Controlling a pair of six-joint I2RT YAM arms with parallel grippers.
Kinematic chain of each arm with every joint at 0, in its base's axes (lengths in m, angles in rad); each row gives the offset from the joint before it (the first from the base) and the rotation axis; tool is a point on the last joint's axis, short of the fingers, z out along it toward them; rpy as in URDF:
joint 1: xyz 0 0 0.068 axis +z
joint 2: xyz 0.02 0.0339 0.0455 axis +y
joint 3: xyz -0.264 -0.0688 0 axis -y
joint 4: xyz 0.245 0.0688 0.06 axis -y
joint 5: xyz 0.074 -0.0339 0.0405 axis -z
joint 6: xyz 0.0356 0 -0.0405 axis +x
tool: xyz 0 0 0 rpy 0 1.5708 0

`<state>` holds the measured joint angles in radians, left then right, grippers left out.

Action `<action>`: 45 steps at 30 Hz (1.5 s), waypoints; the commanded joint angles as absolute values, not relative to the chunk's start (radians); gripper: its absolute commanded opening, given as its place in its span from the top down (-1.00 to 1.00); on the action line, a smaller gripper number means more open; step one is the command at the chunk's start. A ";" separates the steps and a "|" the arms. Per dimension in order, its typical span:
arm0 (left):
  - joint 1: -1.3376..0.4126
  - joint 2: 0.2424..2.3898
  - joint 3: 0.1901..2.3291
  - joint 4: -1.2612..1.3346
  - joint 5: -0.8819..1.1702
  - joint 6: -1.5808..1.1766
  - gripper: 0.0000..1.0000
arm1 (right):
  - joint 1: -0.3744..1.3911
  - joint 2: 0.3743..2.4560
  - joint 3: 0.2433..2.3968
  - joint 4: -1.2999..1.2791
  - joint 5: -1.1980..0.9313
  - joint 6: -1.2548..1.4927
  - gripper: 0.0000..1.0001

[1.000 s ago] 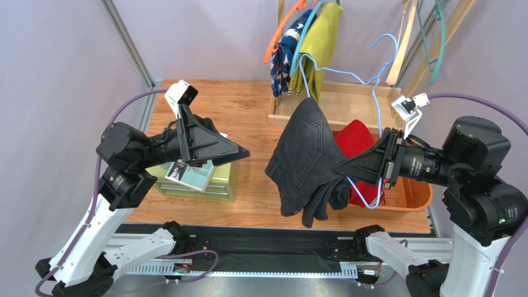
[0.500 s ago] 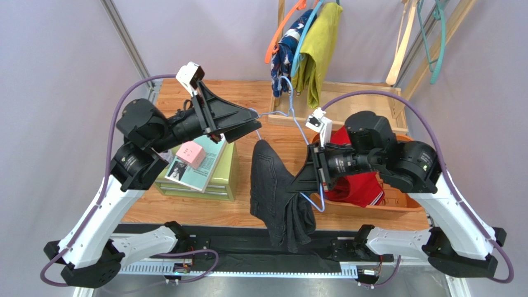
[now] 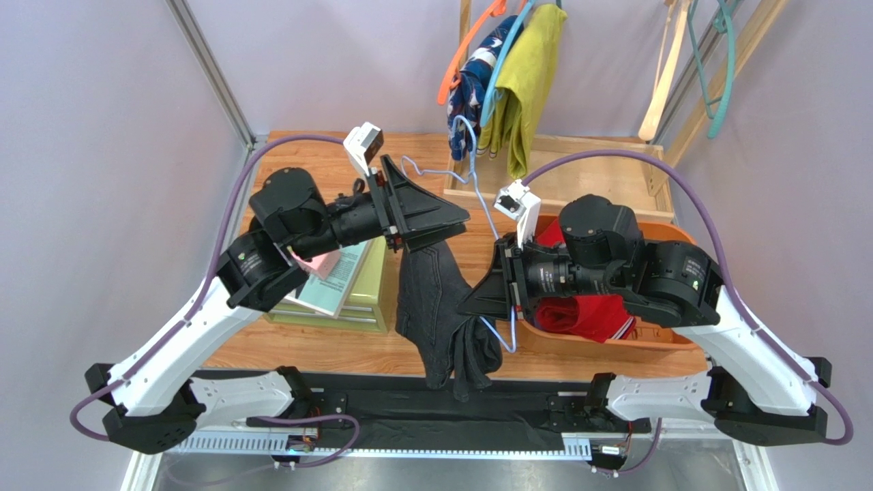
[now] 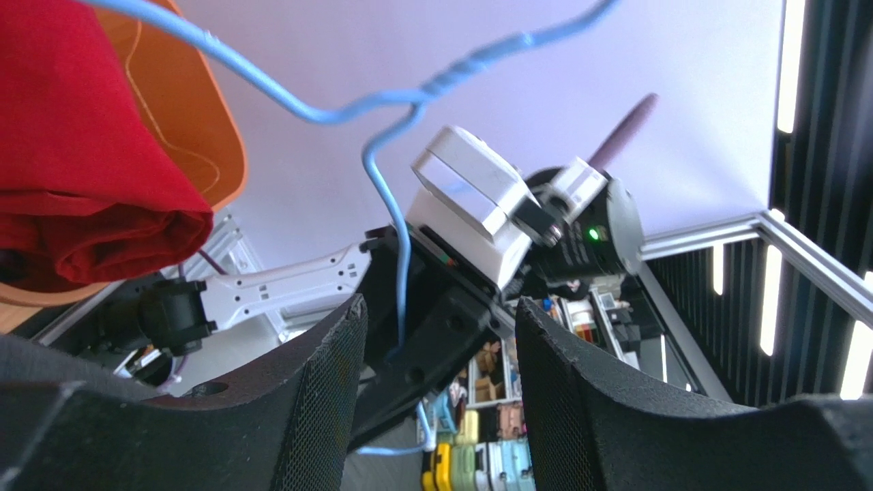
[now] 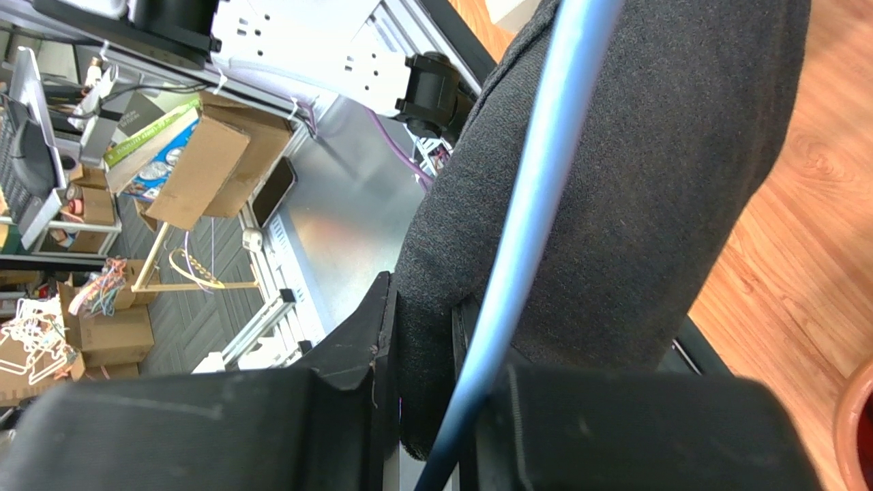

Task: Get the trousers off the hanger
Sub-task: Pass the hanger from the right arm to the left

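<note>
Black trousers (image 3: 439, 307) hang off a light-blue wire hanger (image 3: 509, 329) above the table's near middle. My right gripper (image 3: 468, 303) is shut on the black cloth (image 5: 635, 184), and the hanger wire (image 5: 533, 205) runs along its jaws (image 5: 430, 327). My left gripper (image 3: 459, 219) sits at the hanger's upper part, open, with the thin wire (image 4: 400, 235) still just beyond its fingertips. Red trousers (image 3: 574, 312) lie in the orange basket (image 3: 676, 332). Navy patterned trousers (image 3: 474, 92) and yellow-green trousers (image 3: 530, 72) hang at the back.
A green drawer box (image 3: 364, 299) with a booklet and a pink block stands under the left arm. A wooden rack base (image 3: 605, 174) sits behind the basket. Empty hangers (image 3: 717, 61) hang at the back right. The red cloth (image 4: 82, 153) shows in the left wrist view.
The right arm carried the hanger and black trousers left and nearer. The left arm swung right to the hanger's top, and its jaws narrowed.
</note>
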<state>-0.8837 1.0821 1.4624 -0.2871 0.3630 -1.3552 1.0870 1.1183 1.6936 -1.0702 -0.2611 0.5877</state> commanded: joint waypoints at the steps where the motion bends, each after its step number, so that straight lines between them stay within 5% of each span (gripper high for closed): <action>1: -0.907 1.129 1.489 -0.239 0.348 -1.333 -0.21 | 1.130 1.091 1.694 -0.890 -0.213 0.606 1.00; 11: -0.911 1.141 1.463 -0.221 0.337 -1.338 -0.03 | 1.210 1.118 1.698 -0.882 -0.167 0.626 1.00; 20: -0.911 1.094 1.401 -0.189 0.339 -1.364 0.51 | 1.278 1.180 1.759 -0.905 -0.114 0.615 1.00; 22: -0.911 1.078 1.385 -0.186 0.324 -1.368 0.85 | 1.284 1.181 1.763 -0.910 -0.101 0.615 0.99; 24: -0.911 1.062 1.384 -0.195 0.316 -1.365 1.00 | 1.284 1.174 1.759 -0.917 -0.069 0.617 0.73; 31: -0.910 1.014 1.385 -0.183 0.328 -1.423 1.00 | 1.284 1.122 1.747 -0.943 -0.034 0.604 -0.25; 37: -0.896 0.988 1.443 -0.219 0.356 -1.424 1.00 | 1.284 1.016 1.694 -0.951 -0.002 0.531 -0.81; 45: -0.877 0.930 1.431 -0.149 0.388 -1.558 1.00 | 1.284 0.924 1.548 -0.914 0.147 0.267 -0.98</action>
<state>-0.8825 0.9981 1.3830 -0.3229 0.3573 -1.4517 1.2804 0.9363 1.6527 -0.9665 0.0639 0.4686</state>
